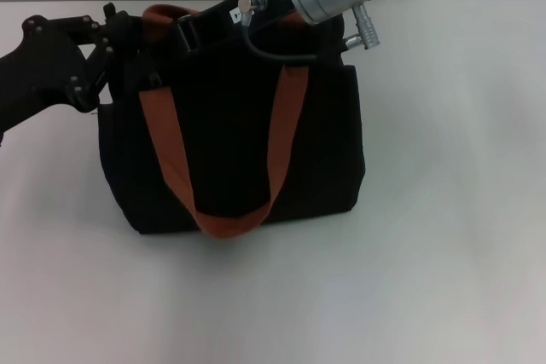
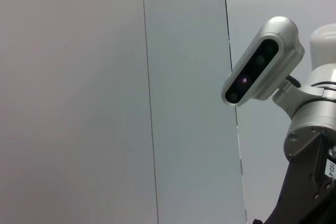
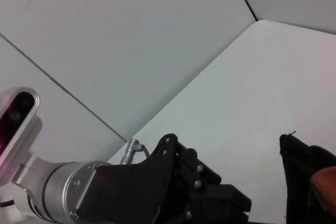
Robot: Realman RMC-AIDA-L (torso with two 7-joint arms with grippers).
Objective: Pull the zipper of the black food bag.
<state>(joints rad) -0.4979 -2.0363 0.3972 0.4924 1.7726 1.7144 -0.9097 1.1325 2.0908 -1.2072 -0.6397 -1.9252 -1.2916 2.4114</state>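
Note:
The black food bag [image 1: 226,138] stands upright in the middle of the white table, with a rust-brown handle [image 1: 171,164] hanging down its front. My left gripper [image 1: 115,33] is against the bag's top left corner. My right arm reaches in from the upper right, and its gripper [image 1: 194,30] lies over the bag's top edge near the far handle. The zipper is hidden behind the right arm and gripper. The right wrist view shows the left gripper [image 3: 218,200] beside a corner of the bag [image 3: 300,174]. The left wrist view shows no bag.
The white table [image 1: 444,210] runs out to the right and front of the bag. A grey panelled wall [image 2: 105,98] stands behind it. The right arm's silver wrist camera [image 2: 260,61] shows in the left wrist view, close to the left arm.

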